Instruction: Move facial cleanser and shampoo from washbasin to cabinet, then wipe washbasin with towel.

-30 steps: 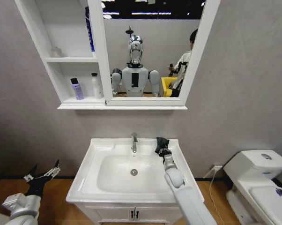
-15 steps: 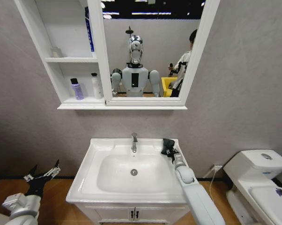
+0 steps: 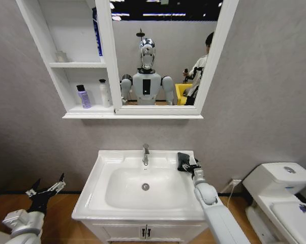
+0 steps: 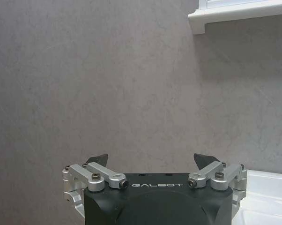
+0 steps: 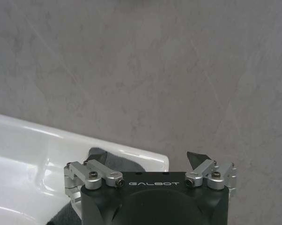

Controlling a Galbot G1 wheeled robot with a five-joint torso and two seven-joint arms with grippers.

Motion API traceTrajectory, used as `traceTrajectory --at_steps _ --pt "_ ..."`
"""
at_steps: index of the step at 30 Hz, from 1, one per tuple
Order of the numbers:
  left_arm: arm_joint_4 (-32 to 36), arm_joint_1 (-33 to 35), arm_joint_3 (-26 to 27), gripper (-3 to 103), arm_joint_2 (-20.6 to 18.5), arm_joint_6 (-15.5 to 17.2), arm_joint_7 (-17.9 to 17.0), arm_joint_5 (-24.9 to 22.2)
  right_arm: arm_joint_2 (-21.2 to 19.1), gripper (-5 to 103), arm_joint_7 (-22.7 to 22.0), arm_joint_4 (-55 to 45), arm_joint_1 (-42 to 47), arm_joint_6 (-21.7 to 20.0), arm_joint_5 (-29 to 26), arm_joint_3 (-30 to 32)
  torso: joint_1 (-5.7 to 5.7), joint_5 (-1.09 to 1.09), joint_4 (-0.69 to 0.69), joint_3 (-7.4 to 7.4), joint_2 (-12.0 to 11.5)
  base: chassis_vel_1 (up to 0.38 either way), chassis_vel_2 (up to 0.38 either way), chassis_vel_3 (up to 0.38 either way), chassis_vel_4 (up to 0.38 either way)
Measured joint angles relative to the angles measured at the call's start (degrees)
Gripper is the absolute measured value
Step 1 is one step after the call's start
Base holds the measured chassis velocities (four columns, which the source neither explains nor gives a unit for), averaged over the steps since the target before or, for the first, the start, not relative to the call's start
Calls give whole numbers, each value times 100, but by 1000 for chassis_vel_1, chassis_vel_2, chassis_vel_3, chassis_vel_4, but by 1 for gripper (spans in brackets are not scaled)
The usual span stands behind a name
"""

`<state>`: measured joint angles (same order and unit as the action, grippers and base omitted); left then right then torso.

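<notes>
Head view: your right gripper (image 3: 186, 162) sits over towel (image 3: 182, 160) on washbasin (image 3: 99, 170) back right corner, about 2 o'clock from drain. Two bottles (image 3: 83, 96) already on cabinet (image 3: 78, 64) lower shelf. Left gripper (image 3: 45, 191) parked low at 8 o'clock, fingers spread, empty.

Right wrist view: fingers wide apart, towel (image 5: 114, 164) beneath left fingertip (image 5: 97, 155), likely off-centre; nothing clamped. Wall close ahead.
</notes>
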<state>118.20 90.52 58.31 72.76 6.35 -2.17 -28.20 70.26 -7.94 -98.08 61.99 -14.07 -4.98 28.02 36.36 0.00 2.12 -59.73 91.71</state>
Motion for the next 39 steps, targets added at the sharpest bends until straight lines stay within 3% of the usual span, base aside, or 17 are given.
traceTrajectory --at_steps 7,14,19,24,39 --pt "0 0 1 100 0 0 0 0 183 100 -15 -1203 1237 197 -149 312 0 1 0 0 0 0 0 0 0" --pt "0 0 0 100 0 1 0 0 669 100 -252 -2556 2819 363 388 455 -1 0 -1 1 1 0 0 0 0" --pt "0 0 0 100 0 1 0 0 978 100 -358 -3042 3742 828 1005 357 0 -1 -1 0 1 15 -9 -14 12" --pt "0 0 0 100 0 1 0 0 1000 100 -532 -3195 3977 983 1130 354 1 0 2 0 1 103 -91 -89 91" --pt "0 1 0 100 0 0 0 0 955 100 -659 -3517 4004 862 1211 312 0 0 1 -1 0 235 -235 -232 236"
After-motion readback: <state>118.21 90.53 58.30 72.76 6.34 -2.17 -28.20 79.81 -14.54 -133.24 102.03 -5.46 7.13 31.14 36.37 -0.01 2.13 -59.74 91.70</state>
